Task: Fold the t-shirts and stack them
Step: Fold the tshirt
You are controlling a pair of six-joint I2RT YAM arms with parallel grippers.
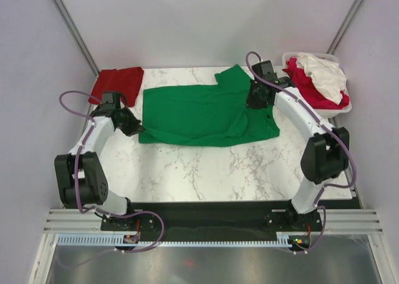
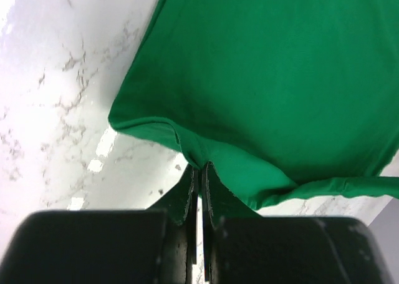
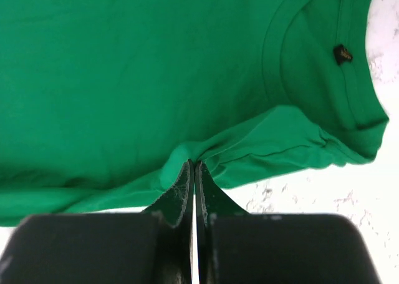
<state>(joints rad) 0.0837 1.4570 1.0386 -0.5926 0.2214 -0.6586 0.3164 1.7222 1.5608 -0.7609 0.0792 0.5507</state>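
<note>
Nearest to us, on this side of the green t-shirt (image 1: 199,112), the two arms are bolted to a black bar (image 1: 206,216). Between the bar and the green t-shirt is a bare part of the white marble table (image 1: 206,171). The green t-shirt lies flat and spread out sideways in the middle of the table. Its bottom edge is at the left and its neck hole is at the right. One short sleeve (image 1: 234,75) sticks out on its far side. The left gripper (image 2: 198,166) is at the near left corner of the green t-shirt. Its two fingers are squeezed together on a little bunch of the green cloth there, and the cloth puckers where they bite. The right gripper (image 3: 194,164) is on the right part of the green t-shirt, beside the neck hole. Its fingers are pinched tight on a fold of green cloth too. A small dark label (image 3: 341,54) shows inside the neck. Past the far left corner of the green t-shirt lies a dark red t-shirt (image 1: 118,82), folded and just beside it. Past the far right of the green t-shirt stands a white basket (image 1: 346,107). In it lies a crimson-pink t-shirt (image 1: 308,87), with a crumpled white t-shirt (image 1: 324,75) on top.
</note>
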